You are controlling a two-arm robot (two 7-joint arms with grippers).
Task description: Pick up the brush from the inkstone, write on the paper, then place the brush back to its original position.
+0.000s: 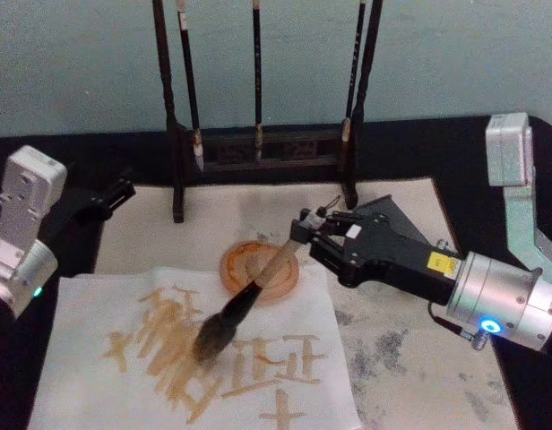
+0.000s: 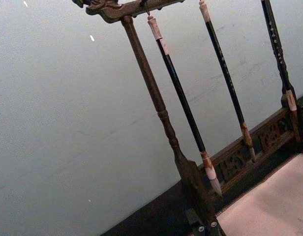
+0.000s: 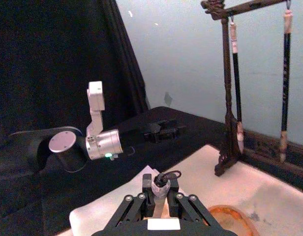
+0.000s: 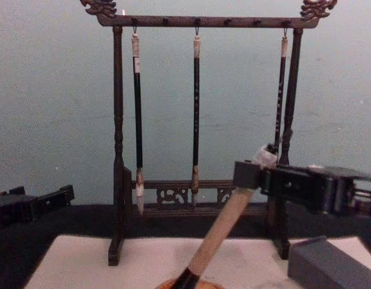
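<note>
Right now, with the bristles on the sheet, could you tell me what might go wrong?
The thick tan-handled brush, held by the right gripper, could smear the brown strokes crowding the white paper sheet. Its handle crosses low over the round orange inkstone, so a swing might knock it.

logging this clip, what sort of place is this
Probably a calligraphy table in a robot lab: wooden brush rack with hanging brushes, white sheet of tan strokes, right gripper holding the large brush.
</note>
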